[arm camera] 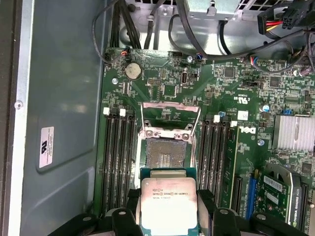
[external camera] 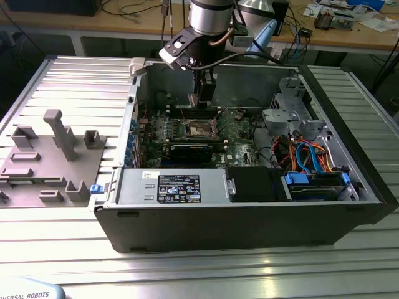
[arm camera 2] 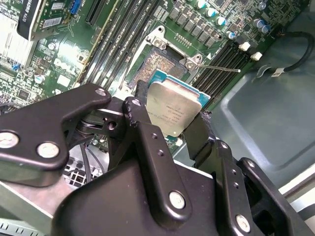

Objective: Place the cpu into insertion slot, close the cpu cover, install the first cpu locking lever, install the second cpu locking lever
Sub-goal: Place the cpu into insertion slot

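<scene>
My gripper [arm camera 2: 170, 115] is shut on the cpu [arm camera 2: 173, 105], a flat square chip with a silvery top, pinched at two opposite edges by the black fingers [arm camera 2: 140, 123]. In both wrist views the cpu [arm camera: 168, 201] hangs just short of the insertion slot [arm camera: 164, 153], a dark-framed socket with a tan contact centre that lies bare. The cpu cover [arm camera: 171, 104], a thin grey metal frame, stands swung open on the socket's far side. A thin wire locking lever [arm camera 2: 219, 68] sticks out beside the insertion slot [arm camera 2: 158, 66]. In the exterior view the gripper [external camera: 202, 99] hangs inside the case above the insertion slot [external camera: 201, 129].
The open black computer case [external camera: 249, 218] lies on a ribbed metal table. Black memory slots [arm camera: 118, 152] flank the socket, and cables [arm camera: 147, 29] run along the board's edge. A graphics card [arm camera: 288, 191] sits nearby. A grey fixture plate [external camera: 43, 162] lies at the exterior view's left.
</scene>
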Available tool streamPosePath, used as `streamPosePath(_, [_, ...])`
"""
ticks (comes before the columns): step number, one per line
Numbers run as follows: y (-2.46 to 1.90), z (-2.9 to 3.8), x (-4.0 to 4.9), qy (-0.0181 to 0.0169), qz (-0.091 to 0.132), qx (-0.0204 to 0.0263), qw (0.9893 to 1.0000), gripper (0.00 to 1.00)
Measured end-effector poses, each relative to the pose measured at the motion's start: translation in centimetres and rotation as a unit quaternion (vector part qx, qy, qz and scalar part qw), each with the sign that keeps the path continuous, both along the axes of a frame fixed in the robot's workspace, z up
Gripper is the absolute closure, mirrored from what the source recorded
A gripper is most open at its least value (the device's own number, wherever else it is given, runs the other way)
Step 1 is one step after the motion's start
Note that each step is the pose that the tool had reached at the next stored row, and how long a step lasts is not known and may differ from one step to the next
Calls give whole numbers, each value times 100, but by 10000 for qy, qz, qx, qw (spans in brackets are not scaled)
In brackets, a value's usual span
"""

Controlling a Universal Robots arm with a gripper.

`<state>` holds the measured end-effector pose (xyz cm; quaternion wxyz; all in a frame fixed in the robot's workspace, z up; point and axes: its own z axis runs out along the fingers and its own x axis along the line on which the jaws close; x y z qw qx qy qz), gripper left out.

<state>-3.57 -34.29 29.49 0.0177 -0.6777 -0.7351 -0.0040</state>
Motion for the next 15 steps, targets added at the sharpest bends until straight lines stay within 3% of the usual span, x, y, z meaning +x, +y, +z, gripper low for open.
streamPosePath(15, [-7,-66,-1,0,-177,-11,9998,46])
